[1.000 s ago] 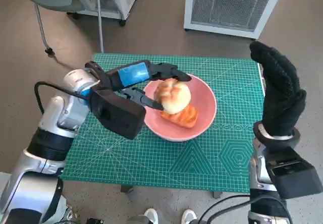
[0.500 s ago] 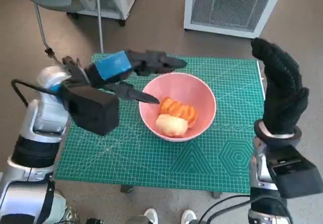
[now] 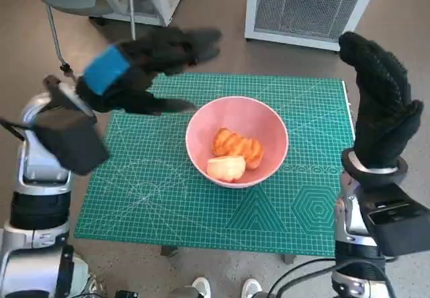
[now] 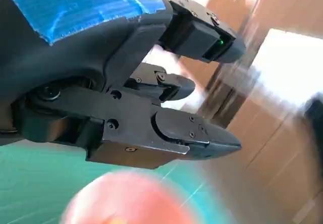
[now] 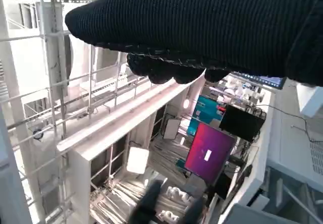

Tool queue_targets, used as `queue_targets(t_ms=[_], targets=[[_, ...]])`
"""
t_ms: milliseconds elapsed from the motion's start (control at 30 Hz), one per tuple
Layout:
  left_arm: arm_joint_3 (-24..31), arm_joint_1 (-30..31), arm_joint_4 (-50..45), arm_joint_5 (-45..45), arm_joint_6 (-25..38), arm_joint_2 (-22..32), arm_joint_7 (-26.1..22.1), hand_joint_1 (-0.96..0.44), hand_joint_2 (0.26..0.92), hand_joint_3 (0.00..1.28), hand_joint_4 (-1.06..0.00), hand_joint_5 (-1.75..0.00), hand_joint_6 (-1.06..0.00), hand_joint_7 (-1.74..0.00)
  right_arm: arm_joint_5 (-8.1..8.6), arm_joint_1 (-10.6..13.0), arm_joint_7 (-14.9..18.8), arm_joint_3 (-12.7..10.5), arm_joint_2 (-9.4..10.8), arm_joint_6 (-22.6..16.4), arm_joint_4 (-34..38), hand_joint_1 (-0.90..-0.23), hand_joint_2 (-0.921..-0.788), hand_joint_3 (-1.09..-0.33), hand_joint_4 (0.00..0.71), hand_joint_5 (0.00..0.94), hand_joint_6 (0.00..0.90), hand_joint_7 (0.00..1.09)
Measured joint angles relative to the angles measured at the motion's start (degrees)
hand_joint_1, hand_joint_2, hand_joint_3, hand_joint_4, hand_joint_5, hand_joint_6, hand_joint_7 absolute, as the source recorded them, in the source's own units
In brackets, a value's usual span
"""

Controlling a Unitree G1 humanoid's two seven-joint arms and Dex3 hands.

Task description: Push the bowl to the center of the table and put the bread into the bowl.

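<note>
- Head view: the pink bowl [image 3: 237, 141] is sitting about mid-table on the green cutting mat [image 3: 168, 190], maybe a touch toward the far side. Two pieces of bread are lying inside it: a pale roll [image 3: 226, 168] at the near side and an orange-glazed one [image 3: 238, 146] just behind, the two touching.
- Same view: the left hand [image 3: 138, 66] is hanging blurred above the mat's far-left corner, well apart from the bowl, fingers spread and nothing in them. The right hand [image 3: 381, 107] is standing upright off the mat's right edge, fingers together and straight, gripping nothing.
- Left wrist view: the left hand's black fingers [image 4: 166, 128] are showing apart with an empty gap, and a blurry patch of pink bowl [image 4: 131, 199] is sitting beyond them over the green mat.
- Right wrist view: the glove [image 5: 212, 27] is running as a dark band, only room clutter behind it. Can't tell much about its fingers here, and neither bowl nor bread is showing.
- My guess on handling: the bread looks soft and light, so a gentle grip round the middle would do, no squeezing. The bowl looks stiff and smooth, likely to slide easily on the mat, so I'd nudge it low on the wall rather than at the rim.
- To me the task is looking basically done.
</note>
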Motion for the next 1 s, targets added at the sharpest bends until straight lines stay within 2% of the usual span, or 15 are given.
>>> queue_targets(t_ms=[200, 333, 633, 1000], targets=[[2.91, 1.84, 6.61, -3.10, -10.90, -6.22, 6.53, -0.38, 0.921, 0.14, -0.41, 0.00, -0.44, -0.05, 1.18, -1.15, 1.14, 0.26, 0.00, 0.14, 0.23, -0.511, -0.921, -0.703, 0.315, 0.026, 0.001, 0.72], [3.61, 3.18, 8.48, -5.17, -15.12, -9.72, 8.76, -0.40, 0.921, 0.18, -0.38, 0.00, -0.41, -0.03, 1.40, -2.15, 1.85, 0.33, -0.01, 0.28, 0.85, -0.510, -0.921, -0.700, 0.316, 0.025, 0.000, 0.72], [3.72, 6.68, 8.37, -7.14, -18.04, -14.28, 12.29, -0.34, 0.921, 0.20, -0.30, 0.00, -0.36, 0.00, 1.12, -4.10, 2.19, 0.52, -0.02, 1.04, 1.98, -0.507, -0.921, -0.706, 0.305, 0.016, -0.001, 0.69], [3.21, 7.99, 6.92, -6.18, -18.42, -15.69, 15.22, -0.32, 0.921, 0.20, -0.30, 0.00, -0.37, -0.01, 0.76, -4.79, 2.06, 1.08, 0.16, 1.32, 2.88, -0.504, -0.921, -0.710, 0.304, 0.014, 0.000, 0.69]])
